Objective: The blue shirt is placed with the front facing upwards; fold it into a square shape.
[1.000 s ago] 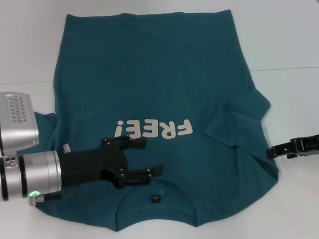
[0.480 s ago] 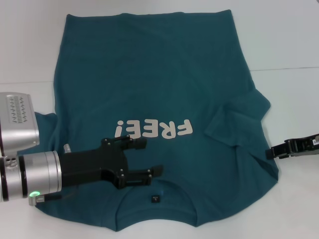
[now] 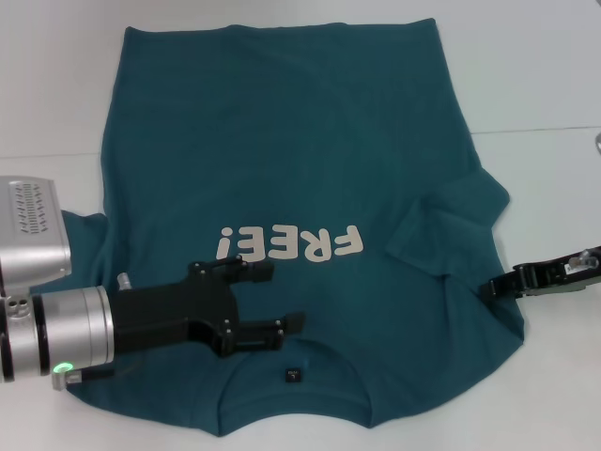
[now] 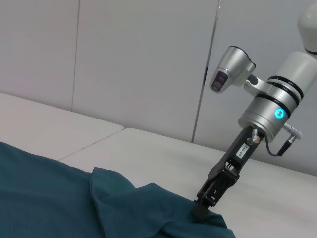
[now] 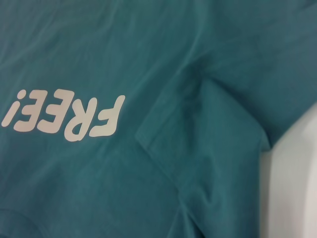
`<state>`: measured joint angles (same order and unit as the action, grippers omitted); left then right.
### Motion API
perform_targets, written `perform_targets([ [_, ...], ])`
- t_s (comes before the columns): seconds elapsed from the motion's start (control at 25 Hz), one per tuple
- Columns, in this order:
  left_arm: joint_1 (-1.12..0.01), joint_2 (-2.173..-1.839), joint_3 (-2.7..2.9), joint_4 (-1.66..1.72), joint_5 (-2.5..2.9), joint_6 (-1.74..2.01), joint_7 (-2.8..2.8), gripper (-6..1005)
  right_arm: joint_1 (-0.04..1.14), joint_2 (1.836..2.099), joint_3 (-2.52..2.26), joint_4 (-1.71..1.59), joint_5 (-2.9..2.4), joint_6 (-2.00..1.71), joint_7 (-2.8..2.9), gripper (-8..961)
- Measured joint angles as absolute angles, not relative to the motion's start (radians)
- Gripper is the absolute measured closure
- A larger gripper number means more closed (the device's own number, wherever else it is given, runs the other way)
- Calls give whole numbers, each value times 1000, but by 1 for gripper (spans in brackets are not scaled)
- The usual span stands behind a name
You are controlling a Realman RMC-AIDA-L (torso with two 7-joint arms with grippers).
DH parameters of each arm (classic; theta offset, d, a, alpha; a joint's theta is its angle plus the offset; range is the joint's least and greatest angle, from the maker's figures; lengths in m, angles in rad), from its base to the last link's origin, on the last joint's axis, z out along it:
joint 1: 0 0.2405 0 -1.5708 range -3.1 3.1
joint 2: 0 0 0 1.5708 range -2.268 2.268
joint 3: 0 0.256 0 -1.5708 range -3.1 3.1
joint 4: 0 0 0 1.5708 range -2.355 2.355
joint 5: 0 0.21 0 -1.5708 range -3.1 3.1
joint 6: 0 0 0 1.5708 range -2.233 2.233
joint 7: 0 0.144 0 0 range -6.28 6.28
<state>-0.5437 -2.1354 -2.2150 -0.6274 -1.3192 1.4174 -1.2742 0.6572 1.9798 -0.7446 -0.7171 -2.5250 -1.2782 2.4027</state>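
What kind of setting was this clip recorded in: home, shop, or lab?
Probably a lab or test room: a bare white worktable, plain pale wall panels behind it, and only a dark teal-blue cotton T-shirt spread between the left gripper and right gripper.

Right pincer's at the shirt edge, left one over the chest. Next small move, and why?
Probably close the right pincer on the blue shirt edge it touches, by the folded-in sleeve. The left wrist view shows its tip down on the cloth, grip unconfirmed. The left pincer is open above the shirt between the FREE! lettering and the collar, so the right side looks nearer a first fold.
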Motion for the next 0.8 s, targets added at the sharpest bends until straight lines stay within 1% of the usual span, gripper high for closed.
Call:
perform_targets([
  [0.2, -541, -2135, -2216, -627, -1319, 1417, -1274, 153, 666, 1981, -780, -700, -2525, -1264, 2402, 517],
  [0.32, -539, -2135, -2217, -627, -1319, 1417, -1274, 153, 659, 1980, -784, -708, -2525, -1264, 2402, 626],
  [0.44, -538, -2135, -2217, -627, -1319, 1417, -1273, 153, 650, 1972, -780, -711, -2525, -1265, 2402, 736],
  [0.6, -538, -2135, -2217, -627, -1319, 1417, -1273, 152, 637, 1965, -773, -720, -2524, -1271, 2402, 799],
  [0.8, -538, -2136, -2217, -627, -1319, 1417, -1272, 152, 632, 1963, -778, -729, -2525, -1286, 2402, 878],
])
